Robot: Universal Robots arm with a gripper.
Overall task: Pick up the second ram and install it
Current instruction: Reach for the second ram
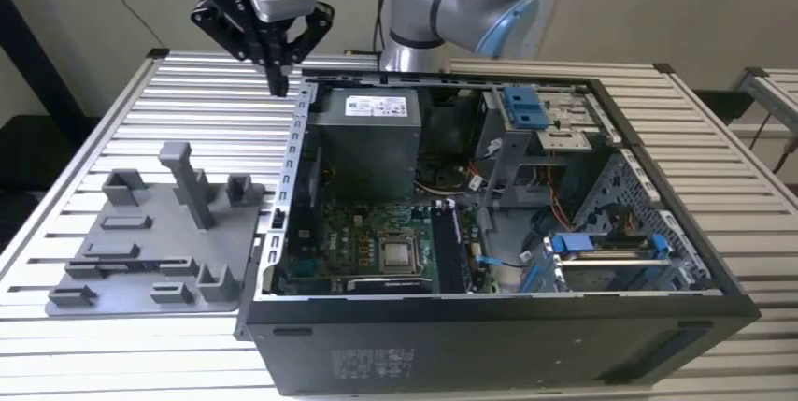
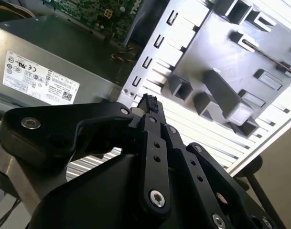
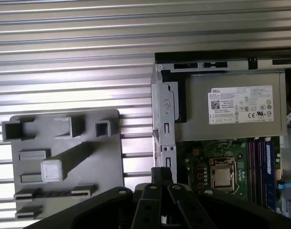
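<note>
**While I hang over the case corner, the stick waits in its tray**

Since my jaws are clenched on nothing, fingertips (image 2: pixel 150 102) pressed together high above the desk (image 1: pixel 149 121), I judge that a good pick calls for parting them wide before any descent. Just below me runs the thin metal rim of the computer case (image 1: pixel 299 149), with the power supply (image 3: pixel 231 107) inside it. That edge is the one to keep clear of.

Beside the case lies the grey holder tray (image 3: pixel 107 157). What I take for the second ram (image 3: pixel 54 193) is a dark thin strip in one of its long slots, well apart from me. It wants a level grip across its flat faces.

A tall post (image 1: pixel 187 181) rises from the tray, so open room lies overhead. Farthest off, the memory slots (image 3: pixel 254 164) sit in the motherboard (image 1: pixel 349 233), hemmed in by case walls.
</note>
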